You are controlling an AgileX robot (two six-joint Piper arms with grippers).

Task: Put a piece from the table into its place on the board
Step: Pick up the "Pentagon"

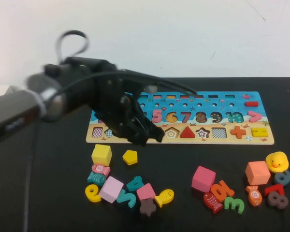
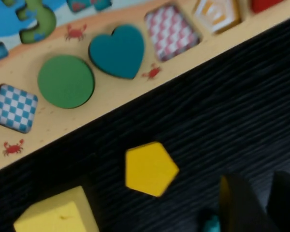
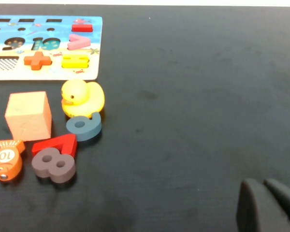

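The piece, a small flat yellow pentagon (image 1: pixel 130 157) (image 2: pixel 150 168), lies on the black table (image 1: pixel 48 193) just in front of the board (image 1: pixel 268 126) (image 2: pixel 111 99). Its place, the pentagon cut-out (image 1: pixel 171 132) (image 2: pixel 216 13), sits in the beige strip left of the red triangle (image 1: pixel 187 132). My left gripper (image 1: pixel 152 137) (image 2: pixel 261 195) hovers over the board's front edge, up and to the right of the piece, slightly open with nothing between its fingers. My right gripper (image 3: pixel 270 203) is shut and empty over bare table, out of the high view.
A yellow cube (image 1: pixel 101 154) (image 2: pixel 58 215) stands just left of the piece. Pink cubes, numerals, a yellow fish (image 1: pixel 164 196) and a star lie in front. On the right are a magenta cube (image 1: pixel 203 178), an orange cube (image 1: pixel 257 172) (image 3: pixel 29 115) and a duck (image 1: pixel 277 161) (image 3: pixel 82 98).
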